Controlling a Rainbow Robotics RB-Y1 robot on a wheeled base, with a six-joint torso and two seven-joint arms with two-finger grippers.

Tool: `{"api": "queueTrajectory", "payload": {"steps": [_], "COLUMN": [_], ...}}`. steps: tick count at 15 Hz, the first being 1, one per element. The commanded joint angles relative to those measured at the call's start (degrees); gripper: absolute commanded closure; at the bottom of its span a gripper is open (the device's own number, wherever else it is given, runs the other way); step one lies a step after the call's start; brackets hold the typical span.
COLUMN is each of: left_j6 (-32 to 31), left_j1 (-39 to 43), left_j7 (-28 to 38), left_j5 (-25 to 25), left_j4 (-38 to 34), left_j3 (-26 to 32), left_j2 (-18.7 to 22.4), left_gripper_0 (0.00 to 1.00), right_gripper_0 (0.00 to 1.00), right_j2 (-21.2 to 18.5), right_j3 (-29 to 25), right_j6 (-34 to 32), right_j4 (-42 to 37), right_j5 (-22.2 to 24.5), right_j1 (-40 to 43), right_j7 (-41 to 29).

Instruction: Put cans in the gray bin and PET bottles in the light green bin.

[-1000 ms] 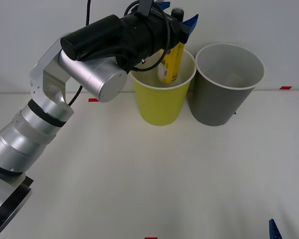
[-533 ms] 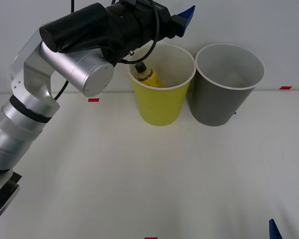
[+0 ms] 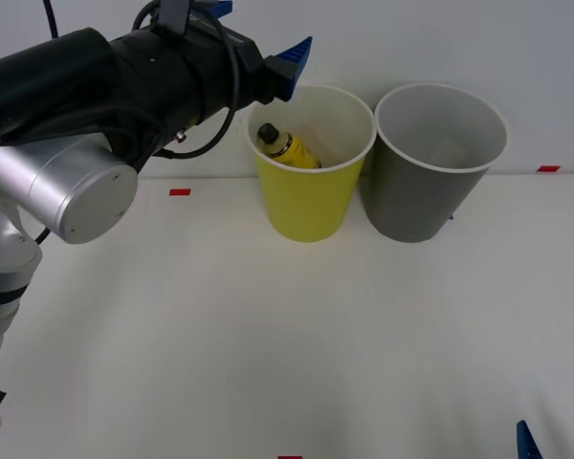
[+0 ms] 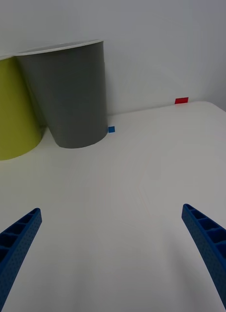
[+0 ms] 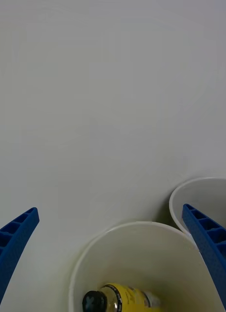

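Now the bottle (image 3: 287, 148) lies inside the light green bin (image 3: 311, 206), left pincer (image 3: 258, 43) spread wide.

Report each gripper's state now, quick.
Left gripper: open, empty, above the light green bin, bottle inside.
Right gripper: open, empty, low over the table.

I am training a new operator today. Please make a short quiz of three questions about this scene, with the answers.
1. True or false: the bottle lies inside the green bin.
2. Which gripper is up beside the green bin's rim? A) left B) right
3. Fill in: the gray bin stands on the green bin's ____ side in the front view.

Key:
1. True.
2. A. The left gripper is open there; the right gripper is open low over the table.
3. Right.
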Motion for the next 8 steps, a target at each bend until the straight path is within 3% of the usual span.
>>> {"api": "queueTrajectory", "payload": {"steps": [1,6,8], "left_j6": [6.0,6.0,3.2], "left_j1": [9.2,20.4,26.2], "left_j7": [-1.2,-5.9,-8.8], "left_j5": [-0.9,-1.8,-1.6], "left_j4": [-10.2,-17.8,-20.7], "left_j3": [5.5,10.6,12.4], "left_j2": [0.0,-1.3,-2.3], "left_gripper_0": [0.0,0.0,0.0], "right_gripper_0": [0.0,0.0,0.0], "right_j2": [0.0,0.0,0.0], "right_j3": [0.0,0.0,0.0], "right_j6": [0.0,0.0,0.0], "right_j4": [0.0,0.0,0.0], "right_j5": [0.0,0.0,0.0], "right_j1": [0.0,0.0,0.0], "right_j7": [0.0,0.0,0.0]}}
